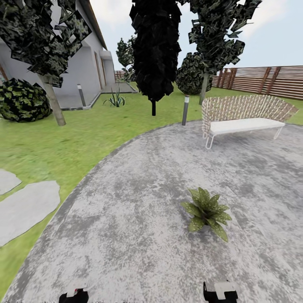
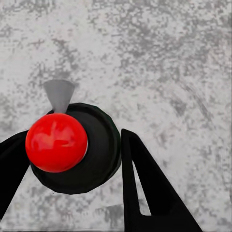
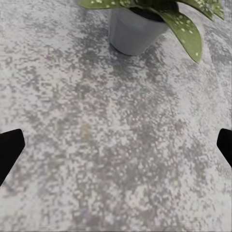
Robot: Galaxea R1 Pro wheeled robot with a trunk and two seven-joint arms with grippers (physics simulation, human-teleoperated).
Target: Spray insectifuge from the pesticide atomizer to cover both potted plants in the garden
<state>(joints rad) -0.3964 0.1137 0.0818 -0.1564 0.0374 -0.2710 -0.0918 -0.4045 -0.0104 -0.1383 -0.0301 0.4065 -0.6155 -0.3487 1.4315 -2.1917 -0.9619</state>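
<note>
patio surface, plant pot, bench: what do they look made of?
Patio: looks like stone or concrete, matte; mottled grey-white speckle, no joints visible.
Pot of the potted plant: plain pale grey, smooth; could be ceramic or plastic, can't tell.
Bench: back looks like woven wicker in a lattice; thin white, probably metal, legs; flat white seat.

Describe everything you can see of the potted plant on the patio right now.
The potted plant is a low rosette of pointed green leaves with pale speckles, standing upright in a small, smooth pale grey pot that tapers toward its base. It sits directly on the mottled grey patio, ahead and to the robot's right. Nothing else touches it.
</note>
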